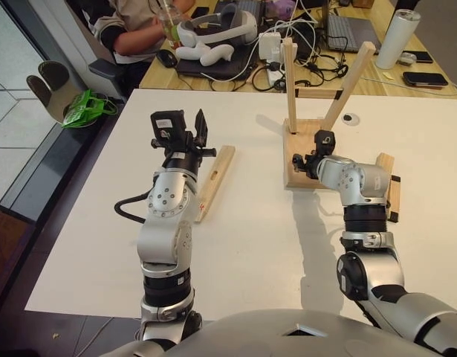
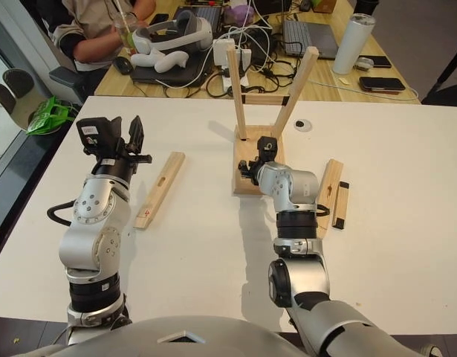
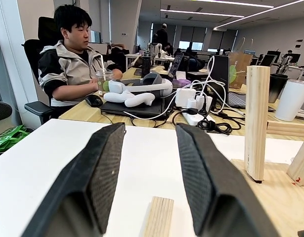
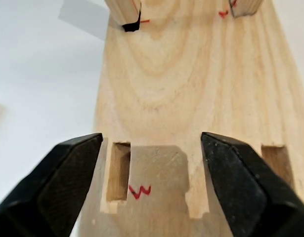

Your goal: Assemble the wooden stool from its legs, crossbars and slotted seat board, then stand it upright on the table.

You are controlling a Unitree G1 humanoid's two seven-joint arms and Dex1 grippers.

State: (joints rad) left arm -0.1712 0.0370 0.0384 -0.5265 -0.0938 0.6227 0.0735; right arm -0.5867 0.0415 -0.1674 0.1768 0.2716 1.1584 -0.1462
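Observation:
The slotted seat board lies flat on the white table with two legs standing in its far edge, a crossbar joining them. My right gripper is open just above the board's near edge, one finger to each side of an empty slot with a red mark. A loose leg lies left of the board. My left gripper is open and raised over that leg's far end. Another loose leg and a dark-ended bar lie right of the board.
Behind the table stands a cluttered desk with a white headset, cables and a power strip, a laptop, a white tumbler and phones. A person sits at its left end. A green bag lies off the table's left edge.

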